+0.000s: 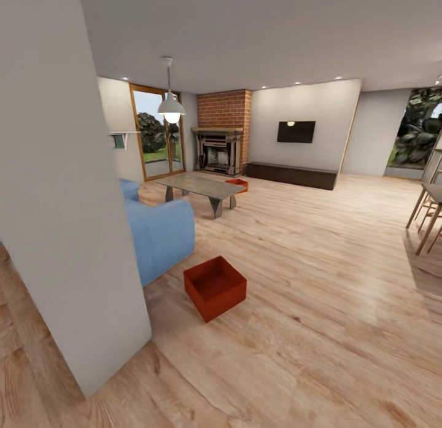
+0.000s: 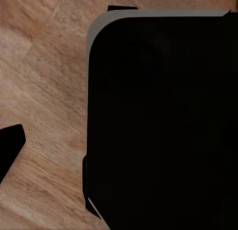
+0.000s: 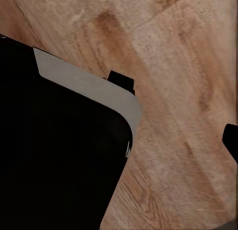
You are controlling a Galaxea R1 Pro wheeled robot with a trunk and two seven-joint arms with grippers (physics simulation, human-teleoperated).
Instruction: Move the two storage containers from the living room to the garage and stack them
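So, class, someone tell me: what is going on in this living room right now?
Nothing is being handled yet. One orange-red shallow storage bin sits on the light wood-plank floor beside the blue sofa. The second orange-red bin lies farther off, behind the grey low table near the red brick fireplace. Both wrist cameras look down at floor planks and the robot's dark body.

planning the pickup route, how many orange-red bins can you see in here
2: one storage container on the wood floor beside the blue sofa; another partly hidden behind the grey low table.
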